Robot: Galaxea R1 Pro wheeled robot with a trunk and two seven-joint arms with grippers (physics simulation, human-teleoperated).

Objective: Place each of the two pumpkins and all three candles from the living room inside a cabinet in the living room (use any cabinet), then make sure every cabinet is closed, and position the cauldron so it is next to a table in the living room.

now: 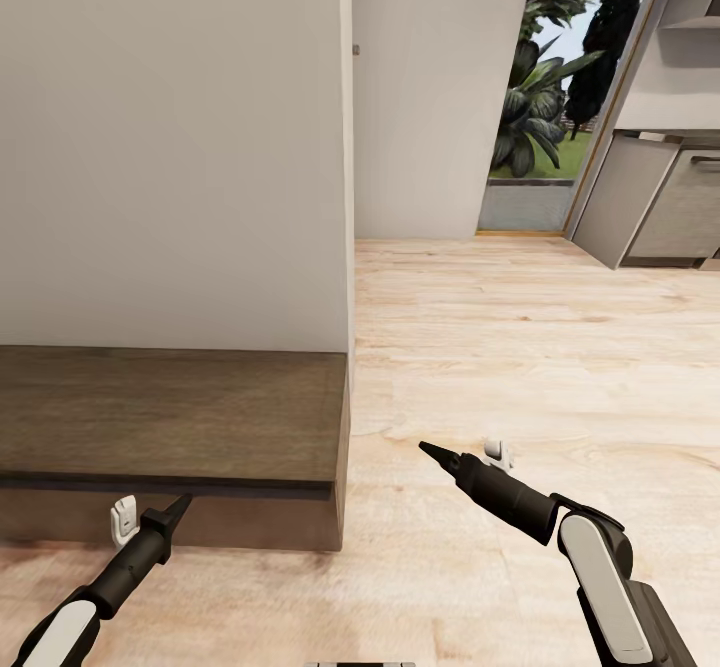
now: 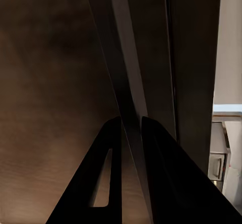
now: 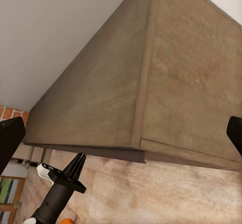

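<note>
At cabinet [image 1: 170,417] end, low against wall: left gripper [image 1: 180,507] pinched together at drawer-front seam; right gripper [image 1: 432,451] spread apart over floor. Advise square, steady push, confirming front flush.

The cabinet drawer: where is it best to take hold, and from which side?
Probably the drawer's top edge at the dark gap under the cabinet top, approached from the front. The front is flat, without handle; left gripper already points there.

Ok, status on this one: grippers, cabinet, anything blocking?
Left gripper shut, tips at cabinet front edge. Right gripper open, empty, over floor. Cabinet front looks closed. Nothing blocking.
</note>
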